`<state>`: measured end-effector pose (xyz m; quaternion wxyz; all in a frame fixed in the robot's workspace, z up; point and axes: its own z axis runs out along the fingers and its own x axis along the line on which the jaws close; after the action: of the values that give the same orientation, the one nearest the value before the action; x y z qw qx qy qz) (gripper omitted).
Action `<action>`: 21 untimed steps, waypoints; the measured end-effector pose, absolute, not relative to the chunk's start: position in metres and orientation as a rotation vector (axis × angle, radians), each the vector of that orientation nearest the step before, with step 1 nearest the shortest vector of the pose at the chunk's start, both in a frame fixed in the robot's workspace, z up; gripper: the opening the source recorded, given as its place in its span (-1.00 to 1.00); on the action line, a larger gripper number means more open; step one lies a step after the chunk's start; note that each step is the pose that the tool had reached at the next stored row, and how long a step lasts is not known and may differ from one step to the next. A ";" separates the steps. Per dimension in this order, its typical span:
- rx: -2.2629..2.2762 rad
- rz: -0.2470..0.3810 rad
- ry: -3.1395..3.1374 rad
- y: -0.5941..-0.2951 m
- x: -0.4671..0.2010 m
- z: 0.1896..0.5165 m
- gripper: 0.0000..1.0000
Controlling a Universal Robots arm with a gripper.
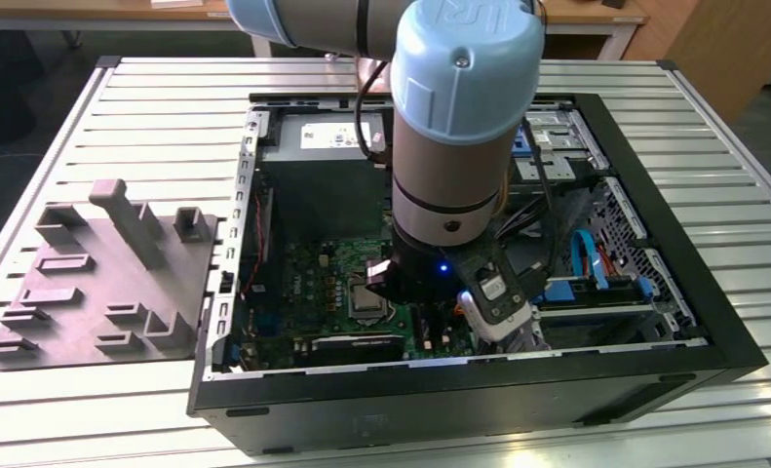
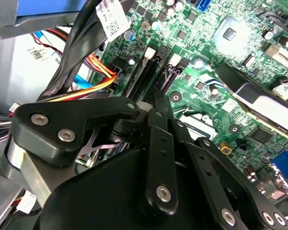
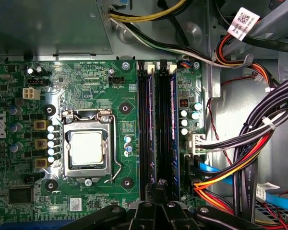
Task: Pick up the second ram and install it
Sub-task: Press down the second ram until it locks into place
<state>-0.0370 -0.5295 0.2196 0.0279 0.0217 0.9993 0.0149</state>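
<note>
First wrist view: the hand (image 3: pixel 159 184) hovers at six o'clock over the motherboard (image 3: pixel 86 86), closed, aligned with the slots. A ram (image 3: pixel 173 129) sits seated in one slot, apparently for pressing home.

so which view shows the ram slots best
The first wrist view: it looks straight down on the ram slots, long black channels running side by side next to the processor socket, with the gripper at their near end. The second wrist view shows them foreshortened beyond the gripper's linkage. In the exterior view the arm covers that area.
</note>
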 end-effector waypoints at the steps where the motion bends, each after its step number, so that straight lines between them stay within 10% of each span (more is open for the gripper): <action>1: 0.067 0.046 3.085 -0.529 -0.037 0.219 -0.80; 21: 0.067 0.046 3.085 -0.530 -0.037 0.225 -0.80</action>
<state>-0.0370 -0.5297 0.2251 0.0279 0.0217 0.9993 0.0150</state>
